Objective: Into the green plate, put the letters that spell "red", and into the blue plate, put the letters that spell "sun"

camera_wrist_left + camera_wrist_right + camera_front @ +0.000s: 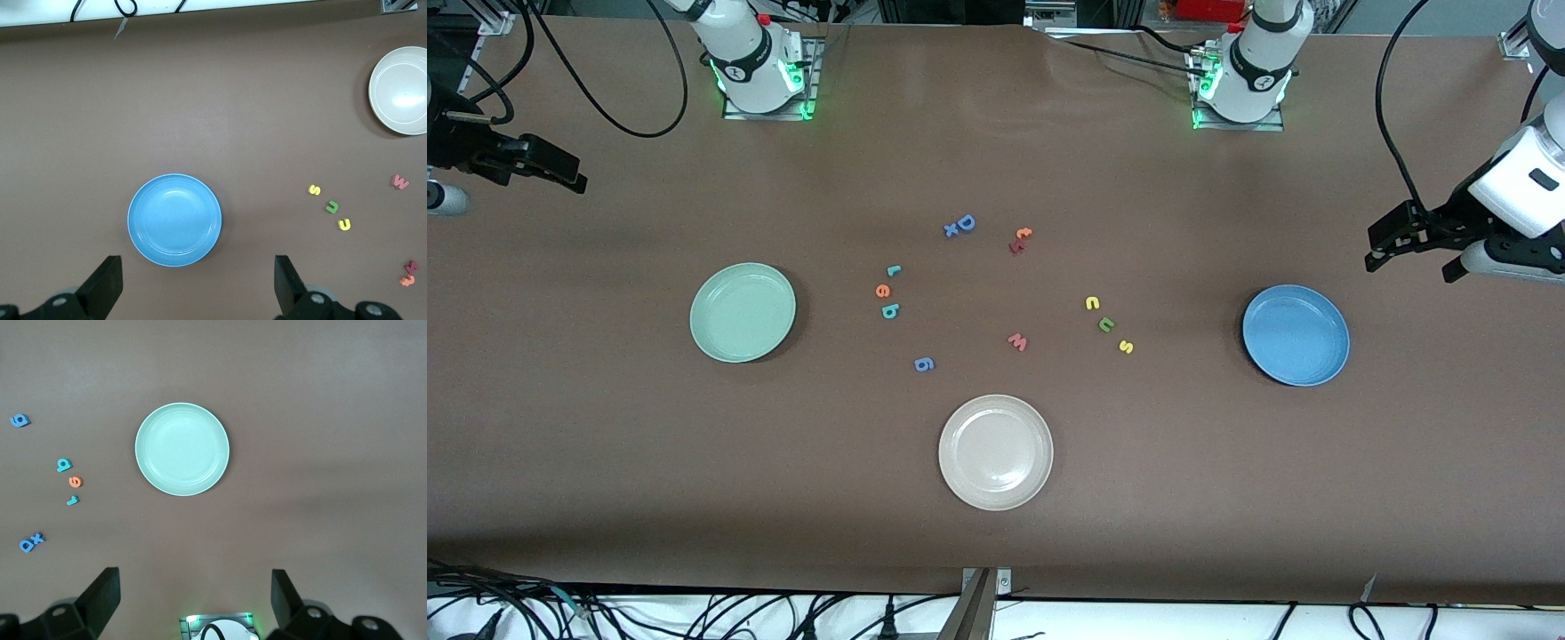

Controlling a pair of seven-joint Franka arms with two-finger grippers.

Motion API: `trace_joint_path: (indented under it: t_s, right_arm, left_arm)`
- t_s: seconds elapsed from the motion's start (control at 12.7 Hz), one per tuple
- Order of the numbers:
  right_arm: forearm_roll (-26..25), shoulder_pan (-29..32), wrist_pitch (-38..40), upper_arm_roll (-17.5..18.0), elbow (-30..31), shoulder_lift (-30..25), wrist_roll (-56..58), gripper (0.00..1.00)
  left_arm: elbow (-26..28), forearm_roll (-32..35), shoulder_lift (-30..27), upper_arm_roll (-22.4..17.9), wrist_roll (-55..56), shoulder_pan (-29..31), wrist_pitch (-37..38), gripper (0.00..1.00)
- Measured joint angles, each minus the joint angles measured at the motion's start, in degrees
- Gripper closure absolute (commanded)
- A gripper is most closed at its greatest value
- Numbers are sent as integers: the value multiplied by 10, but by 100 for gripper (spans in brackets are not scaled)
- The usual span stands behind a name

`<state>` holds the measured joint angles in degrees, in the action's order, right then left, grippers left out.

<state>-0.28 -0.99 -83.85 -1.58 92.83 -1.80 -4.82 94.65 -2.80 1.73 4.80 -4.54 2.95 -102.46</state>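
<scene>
Front view: my right gripper [569,173] hangs at the upper left edge of the frame, over bare table at the right arm's end, fingers wide, holding nothing. My left gripper [1383,244] hangs at the right edge, over the table just above the blue plate [1296,334], likewise wide and empty. The green plate [743,312] sits left of centre, nothing in it. Near it, toward mid-frame, a short column: teal "r" [893,270], orange "e" [882,290], teal "d" [889,310]. Right of centre, a slanting row: yellow "n" [1092,303], olive "u" [1106,324], yellow "s" [1126,347], between mid-table and the blue plate, which holds nothing. The beige-white plate [995,452] lies low centre. Strays: blue "D" [965,222] touching a small blue "x" [951,230], orange "t" [1024,234], pinkish "w" [1018,341], blue "g" [924,364]. Left wrist view: my left fingers [107,283] stand wide at the bottom corners, the blue plate between and above them at lower centre; s, u, n sit at mid right, the beige-white plate at the upper right. Right wrist view: my right fingers [103,593] spread wide at the bottom, the green plate at centre; d, e, r line up at mid left.
</scene>
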Motion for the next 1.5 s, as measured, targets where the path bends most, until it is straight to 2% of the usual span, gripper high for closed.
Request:
trace_joint_path:
  t_s: [1.26,1.5]
  right_arm:
    - [0,0,2,0,0,13,0,1]
    - [0,-23,11,5,1,30,2,1]
  left_arm:
    - [0,0,1,-1,0,2,0,0]
    - [1,0,1,-1,0,2,2,0]
